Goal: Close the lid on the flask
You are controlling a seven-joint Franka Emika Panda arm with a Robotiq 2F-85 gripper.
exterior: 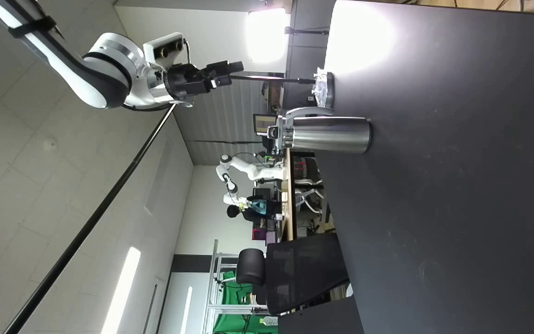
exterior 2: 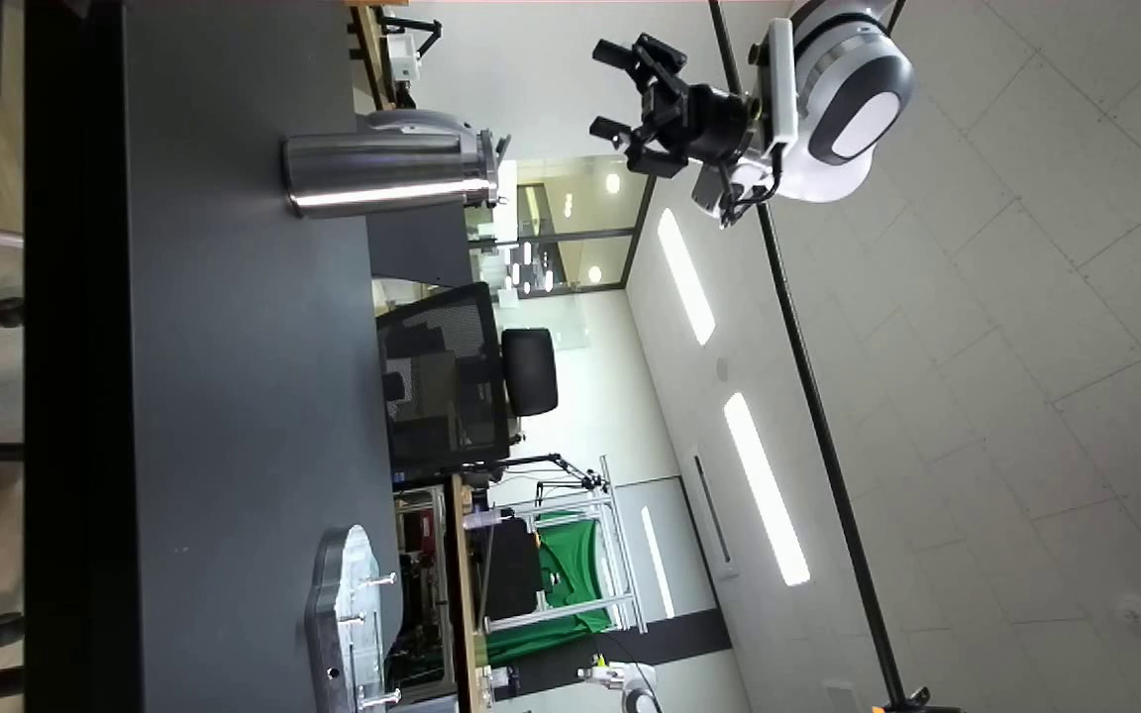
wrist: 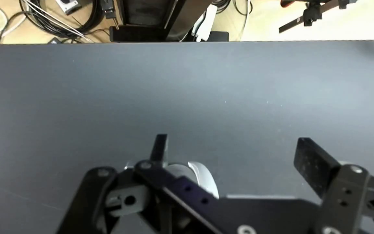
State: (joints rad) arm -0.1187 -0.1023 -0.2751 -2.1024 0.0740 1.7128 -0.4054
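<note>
Both exterior views lie on their side. The flask (exterior: 332, 134) (exterior 2: 377, 173) is a tall steel cylinder standing upright on the dark table, with a grey handle. Its lid (exterior: 281, 132) (exterior 2: 489, 168) is at its top end; I cannot tell whether it is open or shut. My gripper (exterior: 232, 74) (exterior 2: 598, 91) is open and empty, above the flask and apart from it, offset toward the handle side. In the wrist view the gripper (wrist: 232, 144) has its fingers wide apart. The flask's top (wrist: 182, 170) and a pale curved piece show beside the left finger, partly hidden by it.
A clear plate with metal pegs (exterior: 323, 88) (exterior 2: 358, 624) stands on the dark table (exterior: 434, 185) (exterior 2: 244, 396). A black office chair (exterior: 306, 273) (exterior 2: 442, 381) stands beyond the table. Cables (wrist: 60, 22) lie on the floor past the table edge.
</note>
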